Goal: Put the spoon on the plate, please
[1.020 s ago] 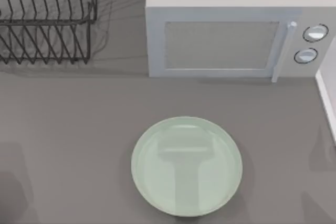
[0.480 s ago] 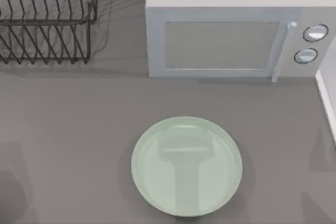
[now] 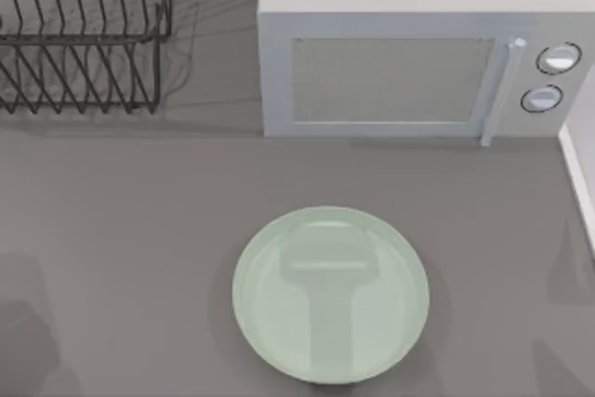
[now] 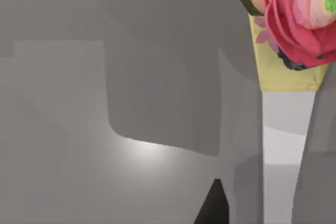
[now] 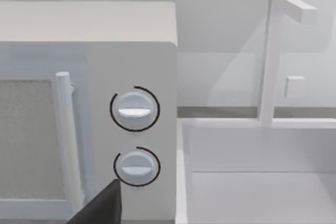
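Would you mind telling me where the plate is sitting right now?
In the top view, the plate lies on the grey table, at the near middle, in front of the microwave and well clear of the dish rack at far left.

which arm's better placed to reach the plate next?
Right, probably, by a slim margin: the plate lies slightly right of the table middle, and the right wrist view faces the microwave knobs on that side. The left wrist view faces the flower-decorated spoon.
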